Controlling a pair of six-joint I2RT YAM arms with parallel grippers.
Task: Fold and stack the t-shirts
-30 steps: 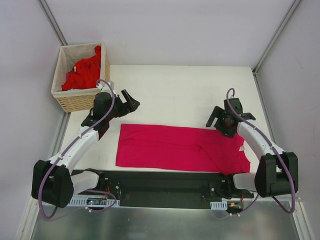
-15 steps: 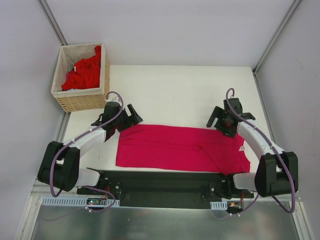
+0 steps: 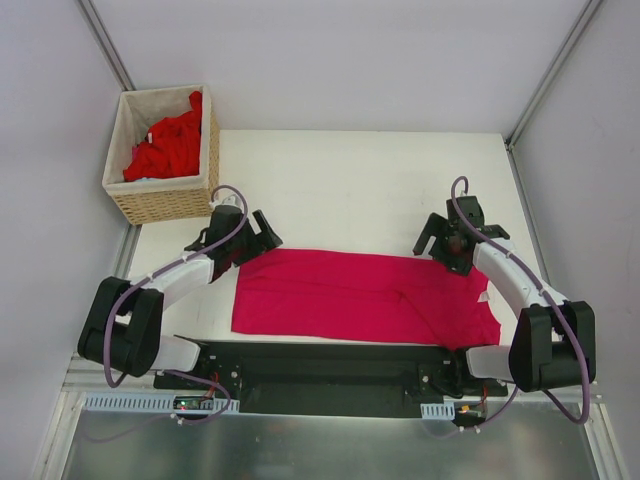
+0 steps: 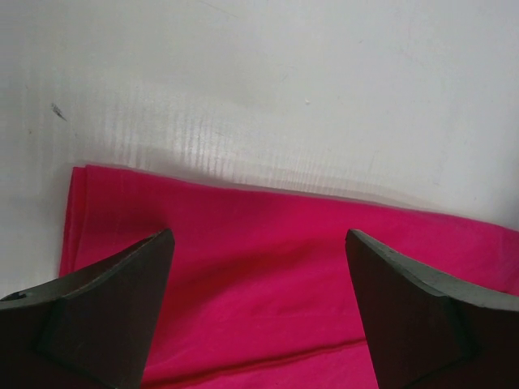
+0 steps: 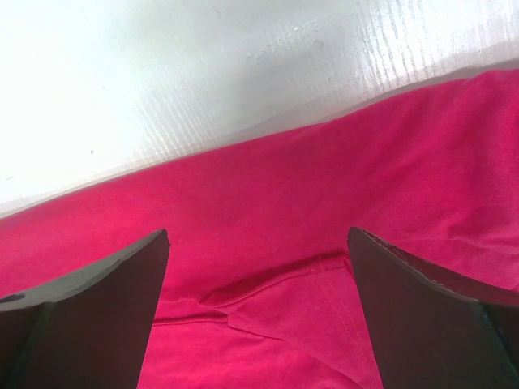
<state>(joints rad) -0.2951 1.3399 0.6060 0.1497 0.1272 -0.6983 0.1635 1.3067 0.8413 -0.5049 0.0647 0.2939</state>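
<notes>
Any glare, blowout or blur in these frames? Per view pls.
Right wrist: table blown out to white at top left, streaky glare along the magenta t-shirt edge, cloth itself well exposed. Left wrist: faint banded reflection on the table above the shirt, fingers of the left hand dark and slightly soft. Top external: even light, soft shadows, no glare, sharp.

T-shirt (image 3: 360, 297): soft matt magenta cloth. Table (image 3: 360, 185): smooth white w/ slight sheen. Basket (image 3: 165, 206): rough woven wicker.
</notes>
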